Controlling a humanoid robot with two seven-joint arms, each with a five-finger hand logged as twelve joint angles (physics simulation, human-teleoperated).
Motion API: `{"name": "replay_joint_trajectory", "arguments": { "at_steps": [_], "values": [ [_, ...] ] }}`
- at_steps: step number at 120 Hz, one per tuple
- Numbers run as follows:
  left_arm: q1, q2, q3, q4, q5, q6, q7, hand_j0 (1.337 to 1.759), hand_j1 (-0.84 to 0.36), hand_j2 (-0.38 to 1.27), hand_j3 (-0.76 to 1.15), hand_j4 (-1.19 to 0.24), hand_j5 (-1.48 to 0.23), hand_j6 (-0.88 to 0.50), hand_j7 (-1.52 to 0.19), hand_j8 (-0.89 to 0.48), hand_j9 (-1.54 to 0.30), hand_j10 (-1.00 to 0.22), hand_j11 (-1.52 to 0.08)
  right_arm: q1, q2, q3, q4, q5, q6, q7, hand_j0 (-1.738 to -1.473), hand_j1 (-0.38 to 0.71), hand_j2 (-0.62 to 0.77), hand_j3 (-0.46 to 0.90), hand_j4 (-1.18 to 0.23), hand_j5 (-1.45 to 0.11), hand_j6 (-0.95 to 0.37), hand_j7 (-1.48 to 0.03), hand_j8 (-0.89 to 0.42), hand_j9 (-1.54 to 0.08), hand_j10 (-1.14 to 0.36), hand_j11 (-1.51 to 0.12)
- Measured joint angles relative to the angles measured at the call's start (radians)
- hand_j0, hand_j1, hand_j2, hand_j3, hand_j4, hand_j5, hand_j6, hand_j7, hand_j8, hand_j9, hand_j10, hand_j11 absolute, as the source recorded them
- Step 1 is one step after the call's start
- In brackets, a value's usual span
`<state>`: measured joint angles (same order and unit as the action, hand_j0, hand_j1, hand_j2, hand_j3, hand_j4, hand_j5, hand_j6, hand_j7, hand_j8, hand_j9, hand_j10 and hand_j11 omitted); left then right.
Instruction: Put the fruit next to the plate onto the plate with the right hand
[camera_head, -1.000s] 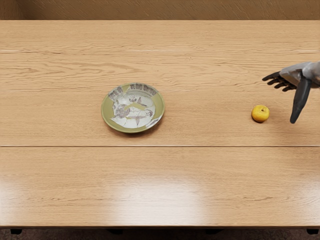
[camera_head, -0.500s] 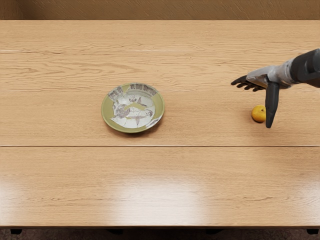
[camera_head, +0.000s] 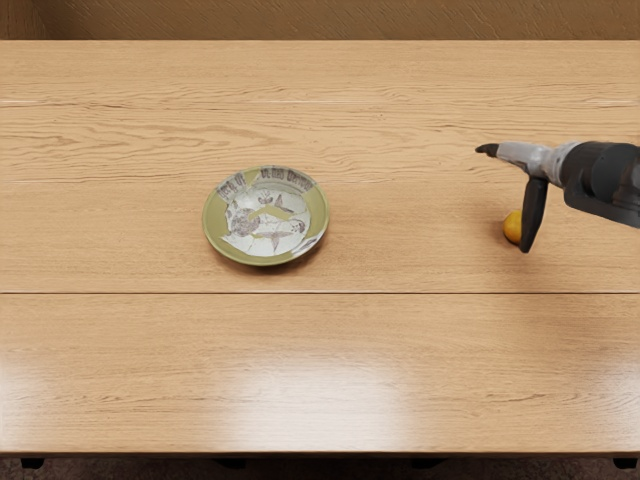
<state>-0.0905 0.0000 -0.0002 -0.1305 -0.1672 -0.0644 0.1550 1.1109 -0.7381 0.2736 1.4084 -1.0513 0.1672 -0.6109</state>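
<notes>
Currently the yellow fruit (camera_head: 511, 227) sits on the table (camera_head: 400, 350) toward its right edge, well apart from the plate (camera_head: 212, 215), which lies nearer the table's middle. I see only about the left half of the fruit, because the right hand (camera_head: 532, 175) hangs over it with one digit pointing down across its right side. The hand is spread and grips nothing. The fruit lies just below the palm, slightly to the left, so I judge a short descent comes next. No left arm shows.
</notes>
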Motion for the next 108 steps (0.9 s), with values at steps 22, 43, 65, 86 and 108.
{"name": "replay_joint_trajectory", "arguments": {
  "at_steps": [22,43,65,86,108],
  "values": [
    [0.0,0.0,0.0,0.0,0.0,0.0,0.0,1.658,0.32,0.0,0.0,-0.02,-0.03,-0.02,-0.03,-0.02,-0.03,-0.02,-0.03,-0.046,0.02,-0.002,-0.011,-0.095,-0.043,0.0,-1.658,-0.35,0.0,0.0,0.0,0.0,-0.01,0.0,-0.01,0.0,0.0,0.0],
    [0.0,0.0,0.0,0.0,0.0,0.0,0.0,1.658,0.32,0.0,0.0,-0.02,-0.03,-0.02,-0.03,-0.02,-0.03,-0.02,-0.03,-0.088,0.019,-0.001,-0.005,-0.129,-0.061,0.0,-1.658,-0.35,0.0,0.0,0.0,0.0,-0.01,0.0,-0.01,0.0,0.0,0.0],
    [0.0,0.0,0.0,0.0,0.0,0.0,0.0,1.658,0.32,0.0,0.0,-0.02,-0.03,-0.02,-0.03,-0.02,-0.03,-0.02,-0.03,-0.126,0.018,-0.001,0.004,-0.154,-0.091,0.0,-1.658,-0.35,0.0,0.0,-0.01,0.0,-0.01,0.0,-0.01,0.0,0.0,0.0],
    [0.0,0.0,0.0,0.0,0.0,0.0,0.0,1.658,0.32,0.0,0.0,-0.02,-0.03,-0.02,-0.03,-0.02,-0.03,-0.02,-0.03,-0.156,0.022,0.0,0.004,-0.205,-0.145,0.0,-1.658,-0.31,0.0,0.0,-0.04,-0.04,-0.04,-0.04,-0.04,-0.04,-0.04,-0.04],
    [0.0,0.0,0.0,0.0,0.0,0.0,0.0,1.658,0.32,0.0,0.0,-0.02,-0.03,-0.02,-0.03,-0.02,-0.03,-0.02,-0.03,-0.172,0.023,-0.001,0.002,-0.222,-0.164,0.0,-1.658,-0.24,-0.02,0.0,-0.1,-0.12,-0.1,-0.12,-0.1,-0.12,-0.1,-0.12]
  ]
}}
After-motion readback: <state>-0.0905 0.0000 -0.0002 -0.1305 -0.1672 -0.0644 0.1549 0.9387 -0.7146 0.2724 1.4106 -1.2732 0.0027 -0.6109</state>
